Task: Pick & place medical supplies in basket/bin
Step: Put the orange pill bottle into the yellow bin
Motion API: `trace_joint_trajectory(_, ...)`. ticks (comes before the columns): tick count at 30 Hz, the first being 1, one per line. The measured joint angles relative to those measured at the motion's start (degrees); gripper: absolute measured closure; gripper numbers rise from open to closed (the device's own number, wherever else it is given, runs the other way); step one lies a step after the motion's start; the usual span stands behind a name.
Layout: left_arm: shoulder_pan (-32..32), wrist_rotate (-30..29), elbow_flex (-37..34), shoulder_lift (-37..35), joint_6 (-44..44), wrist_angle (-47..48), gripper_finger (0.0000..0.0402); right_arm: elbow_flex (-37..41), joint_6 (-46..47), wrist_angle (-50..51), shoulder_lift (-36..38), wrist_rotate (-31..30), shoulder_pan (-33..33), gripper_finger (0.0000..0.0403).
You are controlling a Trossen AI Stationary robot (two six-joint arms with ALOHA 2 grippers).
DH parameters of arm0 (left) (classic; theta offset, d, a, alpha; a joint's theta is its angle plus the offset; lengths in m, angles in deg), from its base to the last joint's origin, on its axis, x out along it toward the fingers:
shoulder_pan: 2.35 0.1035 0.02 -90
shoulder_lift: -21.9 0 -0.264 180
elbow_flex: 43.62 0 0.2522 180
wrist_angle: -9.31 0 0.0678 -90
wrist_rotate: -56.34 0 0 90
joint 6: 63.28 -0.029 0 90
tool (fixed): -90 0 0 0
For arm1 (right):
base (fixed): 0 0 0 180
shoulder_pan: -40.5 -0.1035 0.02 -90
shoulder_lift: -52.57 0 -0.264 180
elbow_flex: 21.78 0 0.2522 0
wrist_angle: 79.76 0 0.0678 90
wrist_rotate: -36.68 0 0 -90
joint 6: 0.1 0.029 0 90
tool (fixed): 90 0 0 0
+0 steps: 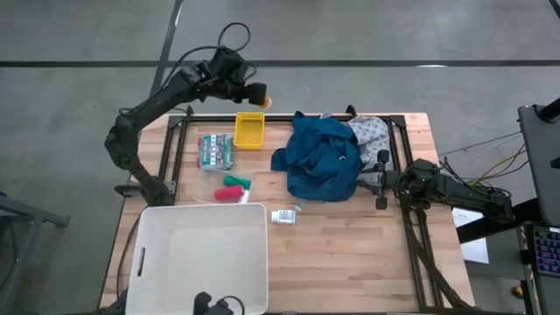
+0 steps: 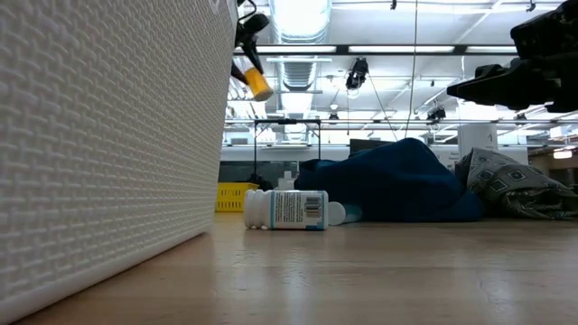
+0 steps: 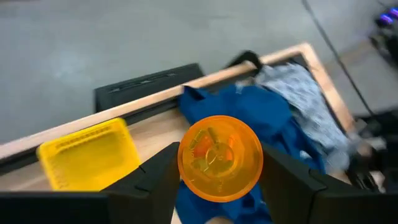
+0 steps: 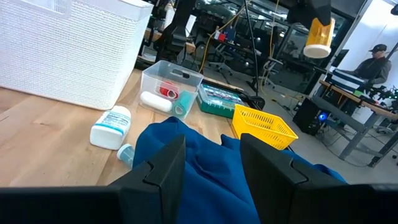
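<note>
Left arm colour: matte black, slim links with bulkier rounded joints.
Left arm cable: thin black loop arching above the wrist.
Left hand (image 1: 259, 94): two flat, dark, angular fingers (image 3: 149, 180) with broad inner faces.
Right arm colour: the same black, with a chunky wrist housing.
Right hand (image 1: 382, 181): dark, blocky fingers (image 4: 163, 167) with bevelled edges.
Markings: none legible.

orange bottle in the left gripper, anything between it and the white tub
Nothing visible blocks it. The left gripper holds the orange bottle high past the table's far edge; the yellow basket and small supplies lie low on the table toward the white tub.
</note>
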Motion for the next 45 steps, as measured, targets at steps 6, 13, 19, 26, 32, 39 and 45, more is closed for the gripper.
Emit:
trace_joint_trajectory(6,-1.03,-6.33,-3.23,-0.07,6.37,3.64,0.0208,0.0,0.0,-0.01,0.0,0.0,0.0,0.0255)
trace_joint_trajectory(13,-3.77,-11.81,-8.22,-0.07,12.01,2.49,0.0205,0.0,0.0,-0.01,0.0,0.0,0.01,0.0255)
trace_joint_trajectory(19,-3.76,-12.48,-8.69,-0.07,18.71,7.32,0.0203,0.0,0.0,0.0,0.0,0.0,0.02,0.0255)
trace_joint_trajectory(26,-7.31,-17.32,-8.69,-0.57,22.36,10.38,0.0205,0.0,0.0,0.0,0.0,0.0,0.0,0.0255)
trace_joint_trajectory(32,-11.9,-24.21,-8.69,-2.01,18.18,11.28,0.0205,0.0,0.0,-0.01,0.0,0.0,0.01,0.0255)
trace_joint_trajectory(39,-12.92,-25.47,-8.8,-3.73,19.61,11.73,0.0209,0.0,0.02,-0.02,0.02,0.0,0.02,0.0255)
trace_joint_trajectory(45,-12.59,-24.78,-9.18,-3.78,15.05,4.39,0.0201,0.0,0.02,0.0,0.04,-0.02,0.02,0.0255)
